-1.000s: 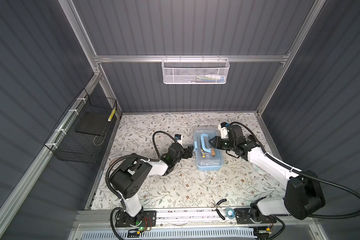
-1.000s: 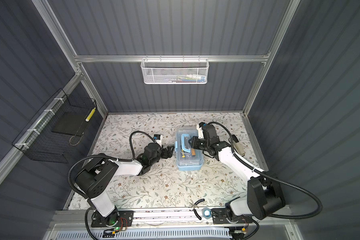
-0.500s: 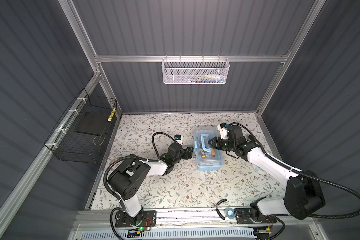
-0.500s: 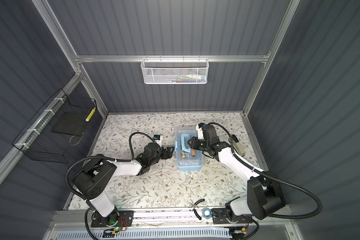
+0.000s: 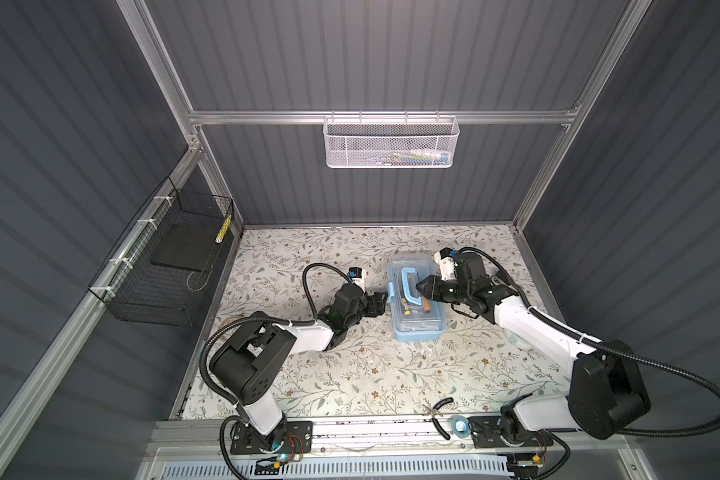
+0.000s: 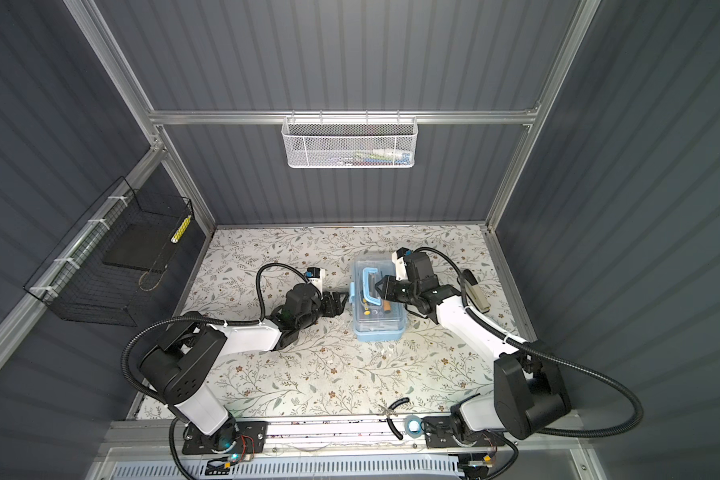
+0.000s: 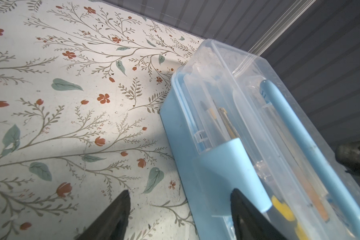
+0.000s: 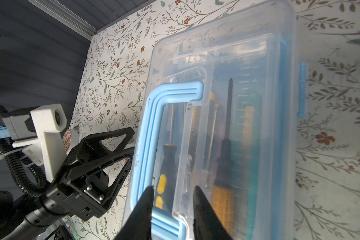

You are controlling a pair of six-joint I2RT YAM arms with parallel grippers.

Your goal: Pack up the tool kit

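The tool kit (image 5: 418, 322) (image 6: 377, 324), a light-blue box with its clear lid down, lies mid-table in both top views. Slim tools show through the lid, among them a yellow-and-black screwdriver (image 8: 166, 166). My left gripper (image 5: 385, 300) (image 7: 180, 209) is open at the box's left side. One finger is over the blue latch (image 7: 227, 166) and the other over the table. My right gripper (image 5: 420, 286) (image 8: 173, 197) rests on the lid. Its fingers stand a little apart astride one end of the blue handle (image 8: 148, 128), and I cannot see whether they clamp it.
A white mesh basket (image 5: 391, 143) hangs on the back wall. A black wire basket (image 5: 167, 262) hangs on the left wall. A grey-handled tool (image 6: 476, 293) lies right of the right arm. A tape roll (image 5: 459, 426) and a black tool (image 5: 439, 409) sit at the front rail.
The left gripper's jaws have narrowed at the box's left side. The right gripper and the box have stayed where they were.
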